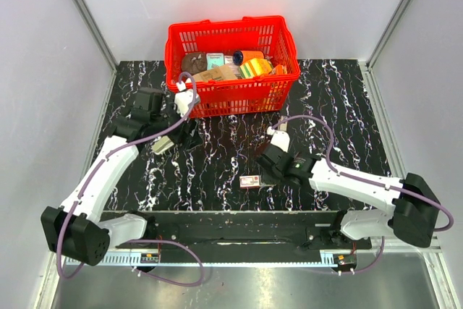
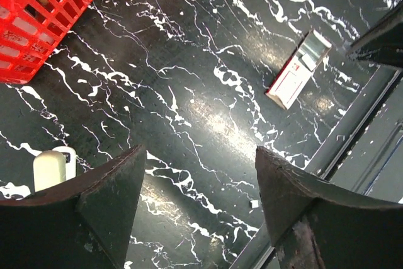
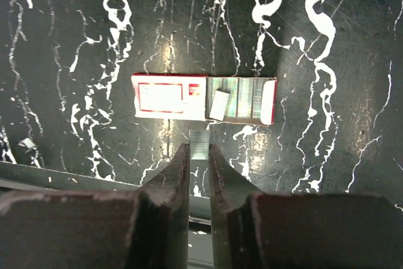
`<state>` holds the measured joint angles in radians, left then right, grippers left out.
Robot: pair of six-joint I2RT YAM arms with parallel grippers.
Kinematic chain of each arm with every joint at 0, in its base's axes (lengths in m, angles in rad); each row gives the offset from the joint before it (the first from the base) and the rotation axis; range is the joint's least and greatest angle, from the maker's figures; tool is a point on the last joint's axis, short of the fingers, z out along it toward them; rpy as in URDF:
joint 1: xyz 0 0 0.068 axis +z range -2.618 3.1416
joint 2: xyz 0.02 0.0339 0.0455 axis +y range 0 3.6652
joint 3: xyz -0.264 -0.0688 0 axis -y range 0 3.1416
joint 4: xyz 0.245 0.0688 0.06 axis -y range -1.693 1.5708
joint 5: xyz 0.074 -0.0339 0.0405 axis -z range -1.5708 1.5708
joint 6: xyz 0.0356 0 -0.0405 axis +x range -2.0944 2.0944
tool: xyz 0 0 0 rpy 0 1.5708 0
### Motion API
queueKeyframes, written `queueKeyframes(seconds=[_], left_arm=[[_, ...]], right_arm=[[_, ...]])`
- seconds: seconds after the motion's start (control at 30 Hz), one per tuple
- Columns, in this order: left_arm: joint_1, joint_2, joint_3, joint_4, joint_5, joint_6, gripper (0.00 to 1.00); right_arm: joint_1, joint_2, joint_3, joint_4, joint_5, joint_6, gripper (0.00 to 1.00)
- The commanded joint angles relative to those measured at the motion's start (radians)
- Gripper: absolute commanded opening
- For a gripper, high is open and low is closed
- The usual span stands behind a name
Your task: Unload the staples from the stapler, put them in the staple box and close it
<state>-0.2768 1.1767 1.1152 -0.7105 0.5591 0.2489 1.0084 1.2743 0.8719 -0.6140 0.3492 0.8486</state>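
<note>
Item, counter: you are viewing a small red-and-white box lying open with staple rows showing in its tray, its label print too blurred to read. Right fingers: you are pinching a short staple strip between them, nearly pressed together, just beside the box's near edge. Left fingers: you are holding them spread wide and gripping nothing, while the stapler is lying just beside them, near the red basket, its long axis running diagonally from near-left to far-right.
</note>
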Motion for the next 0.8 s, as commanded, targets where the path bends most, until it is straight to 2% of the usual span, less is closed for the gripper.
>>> queueKeyframes(seconds=[0.0,0.3,0.77], left_arm=[[-0.032,-0.034,-0.017,0.02,-0.074,0.085,0.73],[-0.074,-0.009,-0.032,0.017,-0.088,0.096,0.71],[-0.104,0.003,-0.028,0.019,-0.09,0.087,0.7]], right_arm=[[0.013,0.028,-0.022,-0.012,0.059,0.044,0.0],[0.013,0.144,-0.011,-0.01,0.089,0.026,0.0],[0.009,0.235,0.024,0.011,0.148,-0.029,0.0]])
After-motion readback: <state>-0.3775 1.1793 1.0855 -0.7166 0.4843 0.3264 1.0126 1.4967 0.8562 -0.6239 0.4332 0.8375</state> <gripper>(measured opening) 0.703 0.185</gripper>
